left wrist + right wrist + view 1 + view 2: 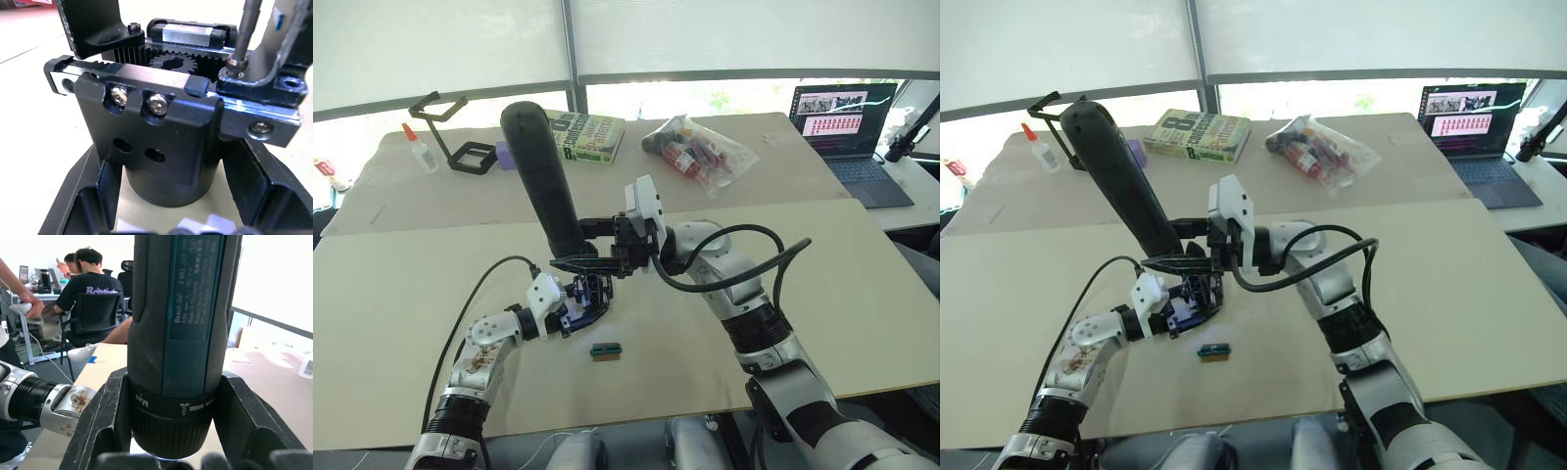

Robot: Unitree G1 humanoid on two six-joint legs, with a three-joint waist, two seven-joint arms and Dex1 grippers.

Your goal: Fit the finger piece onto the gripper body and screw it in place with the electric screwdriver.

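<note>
Left eye view, right tool (592,243) clamping electric screwdriver (540,171), left tool (590,297) gripping gripper body (161,132), bagged items (700,152) behind.

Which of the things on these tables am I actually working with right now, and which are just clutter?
In the job:
- electric screwdriver, clamped in the right gripper
- gripper body, held by the left gripper, the screwdriver's bit on one of its screws

Lying about:
- small green-and-brown block
- book
- glue bottle
- bag of small items
- laptop
- black frame
</note>
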